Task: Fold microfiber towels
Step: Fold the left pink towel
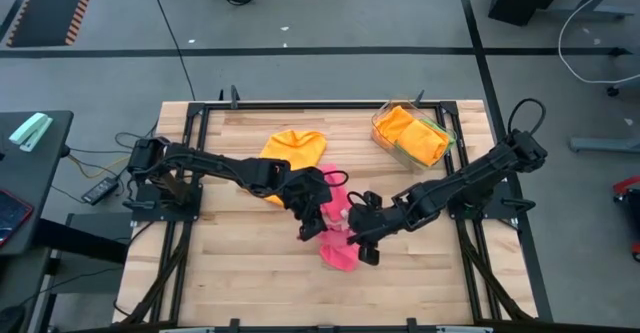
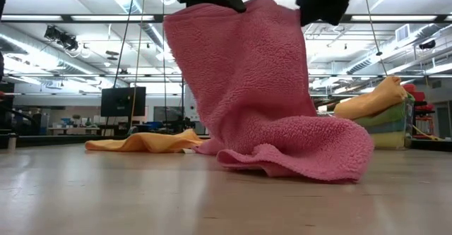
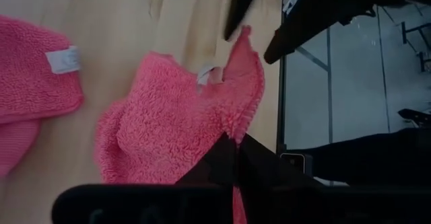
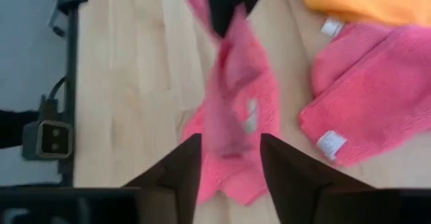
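Note:
A pink microfiber towel (image 2: 261, 87) hangs from my left gripper (image 3: 237, 158), which is shut on its top edge above the table's middle. The towel's lower end (image 2: 304, 150) lies bunched on the wood. My right gripper (image 4: 229, 158) is open just right of it, one finger on either side of the towel's raised edge (image 3: 244, 46). I cannot tell whether they touch it. A second, folded pink towel (image 1: 338, 185) and an orange towel (image 1: 293, 153) lie flat behind. My left gripper pinches the pink towel's upper edge (image 3: 225, 138) between its two shut fingers, slanting down from the table's left. The towel hangs slack below the fingers, with its lower end (image 1: 338, 253) on the table. The number of layers does not show.
A clear tray (image 1: 385, 138) at the far right corner holds folded orange, yellow and green towels (image 1: 415, 133). Bare wood lies along the near edge and at the table's left. A dark side table (image 1: 30, 173) stands beyond the left edge.

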You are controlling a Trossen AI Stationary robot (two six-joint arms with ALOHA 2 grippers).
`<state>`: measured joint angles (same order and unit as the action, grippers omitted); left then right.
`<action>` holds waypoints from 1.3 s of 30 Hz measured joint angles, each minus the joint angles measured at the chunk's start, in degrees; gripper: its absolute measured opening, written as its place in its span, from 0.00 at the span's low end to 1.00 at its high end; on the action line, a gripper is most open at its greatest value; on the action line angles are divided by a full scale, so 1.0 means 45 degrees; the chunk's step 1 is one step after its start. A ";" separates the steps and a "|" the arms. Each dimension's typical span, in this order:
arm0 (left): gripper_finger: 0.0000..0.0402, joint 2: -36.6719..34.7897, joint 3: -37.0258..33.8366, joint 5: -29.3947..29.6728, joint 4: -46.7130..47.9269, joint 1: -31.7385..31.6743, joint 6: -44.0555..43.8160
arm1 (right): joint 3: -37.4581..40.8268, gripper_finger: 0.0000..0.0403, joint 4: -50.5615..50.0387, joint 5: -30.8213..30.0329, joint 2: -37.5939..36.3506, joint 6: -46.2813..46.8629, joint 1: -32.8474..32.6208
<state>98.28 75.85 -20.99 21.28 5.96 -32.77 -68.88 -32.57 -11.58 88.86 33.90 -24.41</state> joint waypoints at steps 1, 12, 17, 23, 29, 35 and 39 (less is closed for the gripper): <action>0.05 0.0000 0.0000 0.0000 0.0000 0.0008 -0.0004 | 0.0000 0.40 0.0047 -0.0129 0.0000 -0.0018 0.0011; 0.05 0.0000 0.0000 0.0070 -0.0034 0.0005 -0.0201 | 0.0860 0.23 0.2058 -0.0056 0.0121 -0.0173 0.0055; 0.05 0.0000 0.0000 0.0097 -0.0063 0.0005 -0.0238 | 0.0862 0.02 0.2541 0.0022 0.0129 -0.0796 0.0050; 0.03 0.0003 0.0000 0.0201 -0.0751 0.0023 0.0021 | 0.0529 0.01 0.2489 0.0493 0.0123 -0.1159 -0.0023; 0.11 0.0394 -0.0023 0.0243 -0.1075 0.0299 0.0093 | 0.0009 0.01 0.0721 0.0396 0.0121 -0.1310 0.0084; 0.28 0.0790 -0.0006 0.0616 -0.1439 0.0934 0.1350 | -0.0505 0.00 -0.0106 0.0500 0.0055 -0.2257 0.0098; 0.39 0.1073 -0.0009 0.0840 -0.1667 0.1027 0.1451 | -0.0223 0.00 0.0067 0.0746 0.0185 -0.2272 0.0235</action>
<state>103.11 75.82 -17.21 13.78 10.58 -26.24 -69.89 -32.27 -8.23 89.69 23.68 -23.35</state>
